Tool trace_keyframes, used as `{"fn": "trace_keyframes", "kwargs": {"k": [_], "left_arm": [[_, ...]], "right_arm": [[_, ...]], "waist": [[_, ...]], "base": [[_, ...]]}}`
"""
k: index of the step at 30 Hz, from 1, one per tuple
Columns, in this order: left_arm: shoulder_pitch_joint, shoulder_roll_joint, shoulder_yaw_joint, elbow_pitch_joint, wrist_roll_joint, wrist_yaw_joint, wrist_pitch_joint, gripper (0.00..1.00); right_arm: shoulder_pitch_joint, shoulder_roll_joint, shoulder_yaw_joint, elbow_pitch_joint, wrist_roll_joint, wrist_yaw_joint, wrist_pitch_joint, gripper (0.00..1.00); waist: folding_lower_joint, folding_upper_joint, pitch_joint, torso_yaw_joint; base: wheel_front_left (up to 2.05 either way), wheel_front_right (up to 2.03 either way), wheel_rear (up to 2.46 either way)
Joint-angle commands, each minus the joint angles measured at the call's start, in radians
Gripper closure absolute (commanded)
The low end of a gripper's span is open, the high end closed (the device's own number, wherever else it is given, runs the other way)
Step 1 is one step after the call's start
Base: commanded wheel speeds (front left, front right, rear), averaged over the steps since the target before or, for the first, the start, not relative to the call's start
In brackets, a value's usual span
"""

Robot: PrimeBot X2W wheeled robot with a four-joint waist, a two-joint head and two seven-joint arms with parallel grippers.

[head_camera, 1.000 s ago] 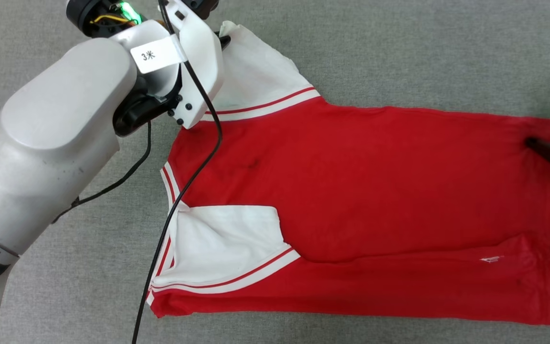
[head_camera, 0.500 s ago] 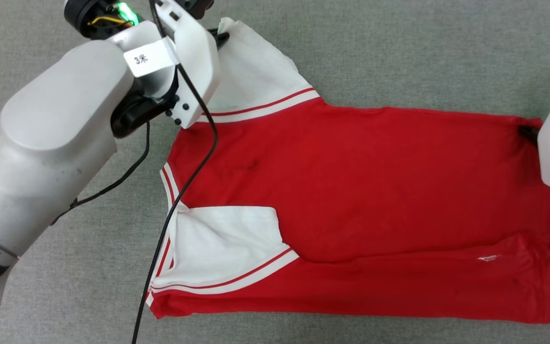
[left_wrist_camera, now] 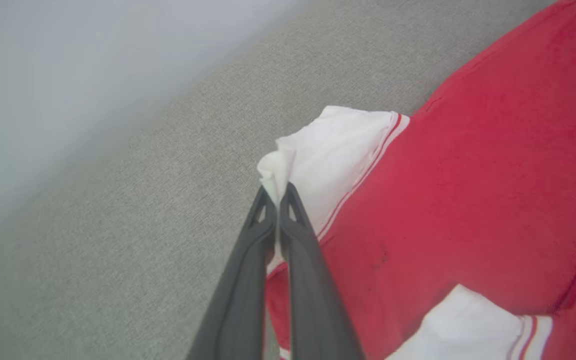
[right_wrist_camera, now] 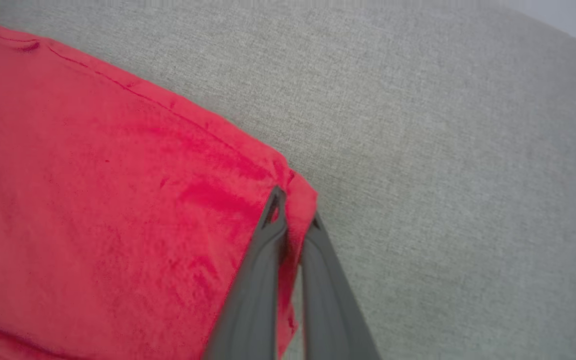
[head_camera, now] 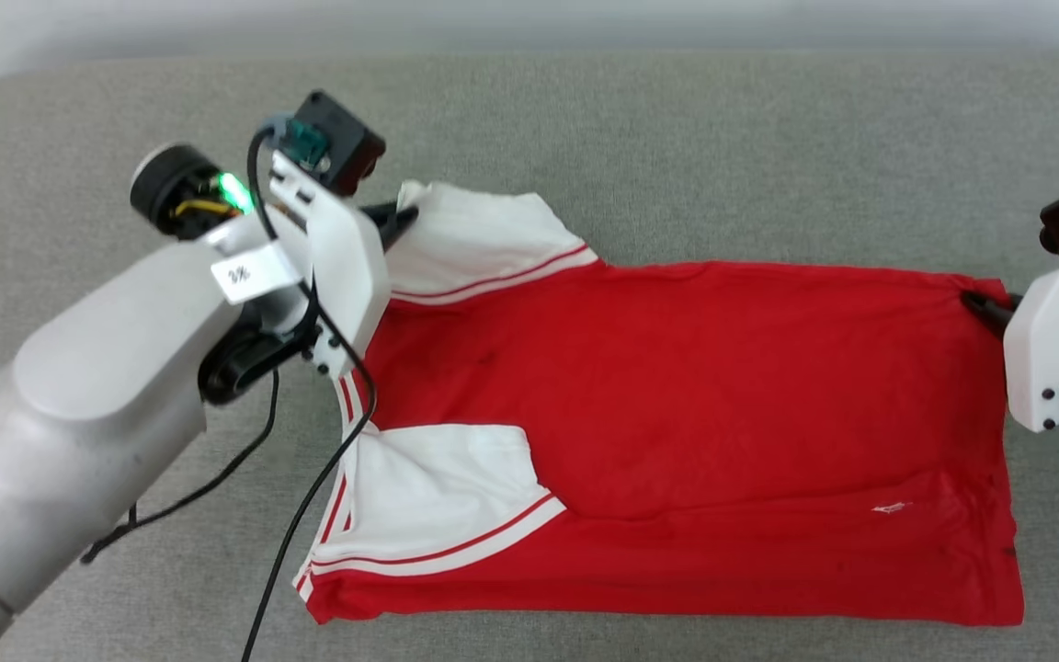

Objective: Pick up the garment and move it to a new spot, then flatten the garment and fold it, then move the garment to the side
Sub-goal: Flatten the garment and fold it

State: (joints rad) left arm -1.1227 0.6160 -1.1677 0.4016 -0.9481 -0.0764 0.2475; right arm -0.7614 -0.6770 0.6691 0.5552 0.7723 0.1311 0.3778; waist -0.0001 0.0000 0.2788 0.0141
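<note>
The garment lies spread on the grey surface, red body with white sleeves and striped trim, plain side up. Its near sleeve is folded in over the body. My left gripper is at the far left and is shut on the edge of the far white sleeve; in the left wrist view the gripper pinches the white cloth between its tips. My right gripper is shut on the far right hem corner, which the right wrist view shows as the red garment bunched in the gripper.
The grey cloth-covered surface runs all round the garment, with its far edge against a pale wall. A black cable hangs from my left arm across the garment's left edge.
My right gripper has closed on the hem corner. The head camera has tilted, so the whole picture has slid down. The left gripper still holds the sleeve.
</note>
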Motion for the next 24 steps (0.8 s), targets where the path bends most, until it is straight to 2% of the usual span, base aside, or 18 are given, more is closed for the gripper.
{"fn": "trace_keyframes", "kwargs": {"k": [1,16,24], "left_arm": [[0.029,0.011,-0.003,-0.015,-0.006,0.013,-0.009,1.00],[0.284,0.125,-0.033,-0.197,-0.074,0.118,-0.049,1.00],[0.423,0.165,-0.047,-0.263,-0.118,0.168,-0.082,1.00]], "right_arm": [[0.024,-0.007,0.006,-0.002,0.009,-0.001,-0.020,1.00],[0.201,-0.032,0.025,-0.043,0.052,-0.001,-0.146,1.00],[0.332,-0.053,-0.006,-0.105,0.067,-0.001,-0.177,1.00]], "waist": [[0.0001,0.0000,-0.038,0.004],[0.0001,0.0000,-0.165,0.013],[0.0001,0.0000,-0.215,0.019]], "base": [[0.00,0.00,0.00],[0.00,0.00,0.00],[0.00,0.00,0.00]]}}
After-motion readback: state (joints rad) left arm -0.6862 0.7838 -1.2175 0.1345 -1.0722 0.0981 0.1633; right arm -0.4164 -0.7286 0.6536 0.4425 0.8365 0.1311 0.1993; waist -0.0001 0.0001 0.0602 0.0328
